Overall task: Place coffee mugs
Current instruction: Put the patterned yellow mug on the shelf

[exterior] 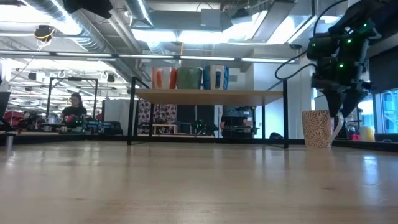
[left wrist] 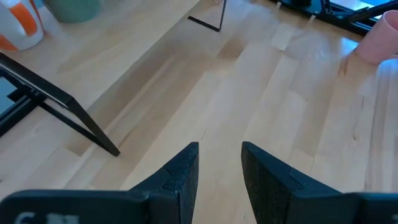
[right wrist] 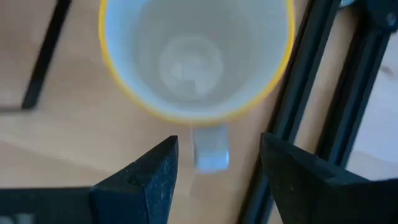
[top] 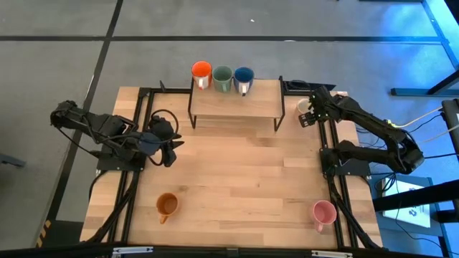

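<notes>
A cream-white mug [top: 302,105] with a yellow rim [right wrist: 196,56] stands upright on the table, just right of the shelf. My right gripper [right wrist: 217,155] hangs over it, open and pointing down. One finger stands on each side of the mug's handle [right wrist: 210,149], with a gap on both sides. The red-orange [top: 201,70], green [top: 222,75] and dark blue [top: 244,76] mugs stand in a row on the shelf top. The orange mug [top: 166,206] and the pink mug [top: 323,213] stand near the table's near edge. My left gripper [top: 174,149] waits at the table's left, empty, with a narrow gap between its fingers [left wrist: 186,168].
The low wooden shelf [top: 237,104] on black metal legs stands at the far middle of the table. Black frame rails [right wrist: 323,81] run close to the cream-white mug's right side. Bare wood [top: 244,179] lies between the shelf and the two near mugs.
</notes>
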Controlling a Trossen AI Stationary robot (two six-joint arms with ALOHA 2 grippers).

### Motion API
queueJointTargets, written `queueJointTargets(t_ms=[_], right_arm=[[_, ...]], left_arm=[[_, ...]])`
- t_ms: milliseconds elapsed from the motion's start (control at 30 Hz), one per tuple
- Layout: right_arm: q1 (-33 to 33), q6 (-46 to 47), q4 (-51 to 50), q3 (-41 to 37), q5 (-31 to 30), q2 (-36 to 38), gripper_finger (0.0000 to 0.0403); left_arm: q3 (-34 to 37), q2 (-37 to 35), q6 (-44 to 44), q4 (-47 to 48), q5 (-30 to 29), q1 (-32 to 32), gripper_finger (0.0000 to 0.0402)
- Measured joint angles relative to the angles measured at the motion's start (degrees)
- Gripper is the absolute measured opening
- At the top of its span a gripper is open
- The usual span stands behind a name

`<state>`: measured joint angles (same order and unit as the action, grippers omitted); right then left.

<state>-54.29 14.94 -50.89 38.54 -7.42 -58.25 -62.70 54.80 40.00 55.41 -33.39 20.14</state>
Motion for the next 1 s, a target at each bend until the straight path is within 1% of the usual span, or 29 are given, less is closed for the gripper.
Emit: queueJointTargets(t_ms=[100, 233, 300, 400, 600, 800, 900, 1000], right_arm=[[-0.6, -0.1, 1.4, 0.0, 0.4, -1.2, 0.0214], [-0.9, -0.5, 1.6, 0.0, 1.2, -4.6, 0.0213], [-0.9, -1.2, 1.9, 0.0, 1.7, -6.1, 0.0205], [-0.9, -1.7, 3.3, 0.0, 2.1, -7.2, 0.0166], [-0.9, -2.0, 3.5, 0.0, 2.1, -7.2, 0.0045], [-0.8, -1.6, 2.3, 0.1, 1.8, -5.5, 0.0042], [-0.8, 0.0, -2.1, 1.6, -0.5, -3.3, 0.0042], [-0.8, 1.1, -6.3, 4.8, -0.5, 0.2, 0.0042]], left_arm=[[0.0, 0.0, 0.0, 0.0, 0.0, 0.0, 0.0115], [0.0, 0.0, -0.1, 0.0, 0.0, 0.0, 0.0115], [0.0, 0.0, -0.1, 0.0, -0.1, 0.0, 0.0115], [0.0, 0.0, -0.1, 0.0, -0.5, 0.0, 0.0115], [0.0, 0.0, -0.1, 0.0, -0.7, 0.0, 0.0115], [0.0, 0.0, -1.4, 0.0, -0.7, 0.0, 0.0115], [0.0, 0.0, -2.2, 0.0, -0.7, 0.0, 0.0115], [0.0, 0.0, -2.5, 0.0, -0.7, 0.0, 0.0115]])
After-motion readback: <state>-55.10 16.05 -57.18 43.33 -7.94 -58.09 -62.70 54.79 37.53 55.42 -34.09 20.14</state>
